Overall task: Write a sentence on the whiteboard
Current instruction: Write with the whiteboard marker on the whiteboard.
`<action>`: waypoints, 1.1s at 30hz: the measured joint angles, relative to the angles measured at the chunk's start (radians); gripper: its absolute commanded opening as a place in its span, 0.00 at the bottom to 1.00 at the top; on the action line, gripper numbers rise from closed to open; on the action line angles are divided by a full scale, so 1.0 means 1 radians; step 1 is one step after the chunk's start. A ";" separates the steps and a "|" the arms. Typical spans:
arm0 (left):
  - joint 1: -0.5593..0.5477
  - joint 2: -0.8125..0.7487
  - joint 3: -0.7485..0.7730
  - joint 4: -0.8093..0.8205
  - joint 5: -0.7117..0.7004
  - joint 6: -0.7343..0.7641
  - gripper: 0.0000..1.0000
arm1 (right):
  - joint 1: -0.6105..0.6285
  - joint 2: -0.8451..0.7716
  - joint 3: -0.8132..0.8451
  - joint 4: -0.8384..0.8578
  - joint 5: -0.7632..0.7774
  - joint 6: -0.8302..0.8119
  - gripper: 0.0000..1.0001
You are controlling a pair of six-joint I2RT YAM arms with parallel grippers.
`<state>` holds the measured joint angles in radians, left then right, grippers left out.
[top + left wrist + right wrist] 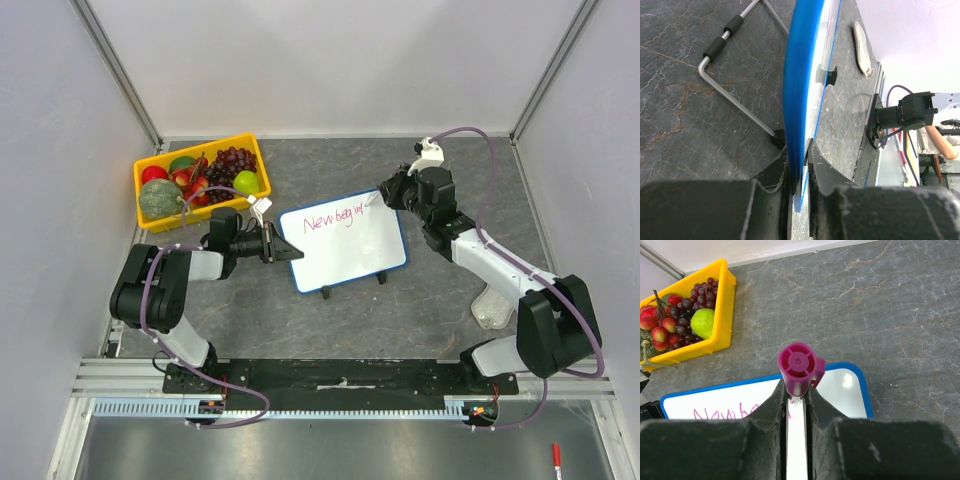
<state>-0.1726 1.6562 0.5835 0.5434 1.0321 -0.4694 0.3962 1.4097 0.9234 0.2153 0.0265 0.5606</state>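
The whiteboard (345, 250), blue-framed, stands tilted mid-table. My left gripper (275, 243) is shut on its left edge; in the left wrist view the blue frame (797, 75) runs between the fingers of that gripper (800, 147). The sentence (337, 217) is pink handwriting reading "New begin" along the board's top. My right gripper (385, 195) is shut on a magenta marker (371, 202), whose tip meets the board at the end of the writing. In the right wrist view the marker's end (800, 367) sticks up between the fingers of the gripper (797, 390), above the board (845, 385) and the writing (725, 412).
A yellow tray (195, 149) of fruit sits at the back left, close behind the left gripper. A white crumpled object (492, 308) lies by the right arm's base. The board's wire stand (730, 95) rests on the table behind it. A red pen (556, 460) lies off the table at the near right.
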 measured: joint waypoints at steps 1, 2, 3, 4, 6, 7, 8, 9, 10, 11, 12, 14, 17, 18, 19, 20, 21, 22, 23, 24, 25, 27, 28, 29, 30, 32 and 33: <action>0.000 0.000 0.000 0.000 0.000 0.000 0.02 | 0.000 0.000 -0.002 0.001 -0.001 0.000 0.00; 0.000 0.000 0.000 0.000 0.000 0.000 0.02 | 0.000 0.000 -0.004 0.002 -0.002 0.000 0.00; 0.000 0.000 0.000 0.000 0.000 0.000 0.02 | 0.000 -0.001 -0.006 0.004 -0.003 0.000 0.00; 0.000 0.000 0.000 0.000 0.000 0.000 0.02 | 0.000 -0.002 -0.010 0.007 -0.004 0.000 0.00; 0.000 0.000 0.000 0.000 0.000 0.000 0.02 | 0.000 -0.003 -0.020 0.009 -0.007 0.000 0.00; 0.000 0.000 0.000 0.000 0.000 0.000 0.02 | 0.000 -0.005 -0.024 0.010 -0.010 0.000 0.00; 0.000 0.000 0.000 -0.001 0.000 0.000 0.02 | 0.000 -0.006 -0.029 0.010 -0.011 0.001 0.00; 0.000 0.000 0.000 -0.001 0.000 0.000 0.02 | 0.000 -0.010 -0.035 0.011 -0.014 0.001 0.00; 0.000 0.000 0.000 -0.001 0.000 0.000 0.02 | 0.000 -0.013 -0.040 0.011 -0.014 0.001 0.00; 0.000 0.000 0.000 -0.001 0.000 0.000 0.02 | 0.000 -0.014 -0.042 0.011 -0.015 0.001 0.00; 0.000 0.000 0.000 -0.001 0.000 0.000 0.02 | 0.000 -0.016 -0.045 0.012 -0.015 0.001 0.00; 0.000 0.000 0.000 -0.002 0.000 0.000 0.02 | 0.000 -0.016 -0.045 0.013 -0.015 0.001 0.00; 0.000 0.000 0.000 -0.002 0.000 0.000 0.02 | 0.000 -0.016 -0.045 0.014 -0.014 0.001 0.00; 0.000 0.000 0.000 -0.002 0.000 0.000 0.02 | 0.000 -0.016 -0.045 0.014 -0.014 0.002 0.00; 0.000 0.000 0.000 -0.002 0.000 0.000 0.02 | 0.000 -0.016 -0.044 0.014 -0.014 0.003 0.00; 0.000 0.000 0.000 -0.002 0.000 0.000 0.02 | 0.000 -0.016 -0.043 0.013 -0.014 0.004 0.00; 0.000 0.000 0.000 -0.002 0.000 0.000 0.02 | 0.000 -0.016 -0.042 0.012 -0.014 0.005 0.00; 0.000 0.000 0.000 -0.002 0.000 0.000 0.02 | 0.000 -0.016 -0.041 0.011 -0.014 0.005 0.00; 0.000 0.000 0.000 -0.002 0.000 0.000 0.02 | 0.000 -0.016 -0.039 0.010 -0.014 0.005 0.00; 0.000 0.000 0.000 -0.002 0.000 0.000 0.02 | 0.000 -0.016 -0.037 0.009 -0.013 0.005 0.00; 0.000 0.000 0.000 -0.002 0.000 0.000 0.02 | 0.000 -0.016 -0.035 0.008 -0.011 0.005 0.00; 0.000 0.000 0.000 -0.002 0.000 0.000 0.02 | 0.000 -0.016 -0.030 0.008 -0.007 0.005 0.00; 0.000 0.000 0.000 -0.002 0.000 0.000 0.02 | -0.001 -0.015 -0.026 0.008 -0.006 0.005 0.00; 0.000 0.000 0.000 -0.002 0.000 0.000 0.02 | -0.001 -0.014 -0.023 0.008 -0.003 0.005 0.00; 0.000 0.000 0.000 -0.002 0.000 0.000 0.02 | -0.002 -0.013 -0.019 0.008 -0.002 0.005 0.00; 0.000 0.000 0.000 -0.002 0.000 0.000 0.02 | -0.002 -0.012 -0.016 0.008 -0.002 0.005 0.00; 0.000 0.000 0.000 -0.002 0.000 0.000 0.02 | -0.002 -0.010 -0.015 0.008 -0.002 0.005 0.00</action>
<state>-0.1726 1.6562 0.5835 0.5415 1.0321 -0.4694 0.3943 1.3998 0.9085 0.2237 0.0250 0.5655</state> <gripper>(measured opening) 0.173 0.186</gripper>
